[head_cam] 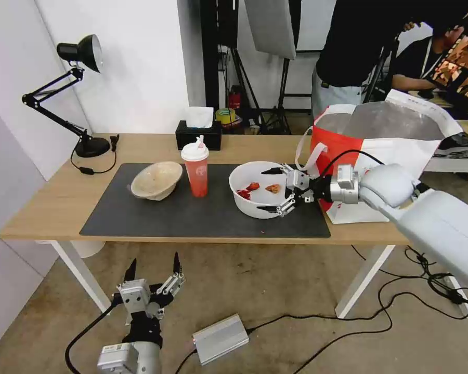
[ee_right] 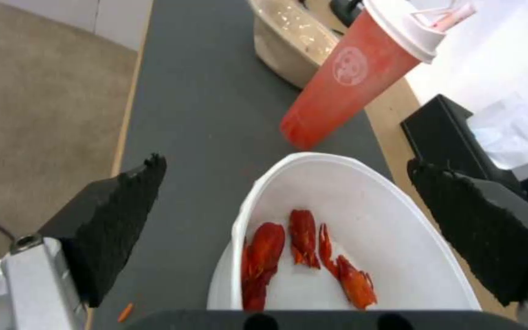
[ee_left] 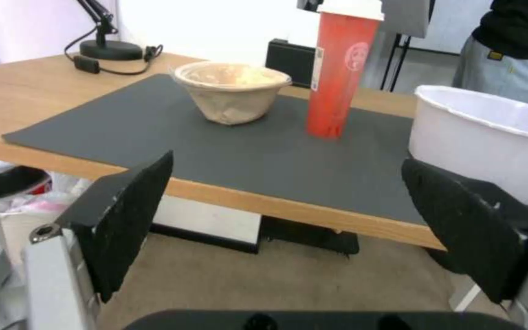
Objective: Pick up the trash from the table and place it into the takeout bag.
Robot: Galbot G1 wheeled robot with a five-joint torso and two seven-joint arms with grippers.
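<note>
Fingers of the right gripper [head_cam: 278,190] are spread wide around the near rim of the white plastic bowl [head_cam: 257,197], not yet gripping. It looks light, thin and flexible; pinching the rim seems best. Beside the bowl stand one red cup [head_cam: 195,169], then one pulp bowl [head_cam: 156,179]; the takeout bag [head_cam: 379,156] is opposite. Left gripper [head_cam: 153,275] hangs spread in front of the table [head_cam: 52,202].

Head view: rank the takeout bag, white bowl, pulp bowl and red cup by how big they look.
1. takeout bag, by far the largest.
2. white bowl, at the open right gripper.
3. pulp bowl and red cup: too alike to rank, one wider, one taller.
</note>
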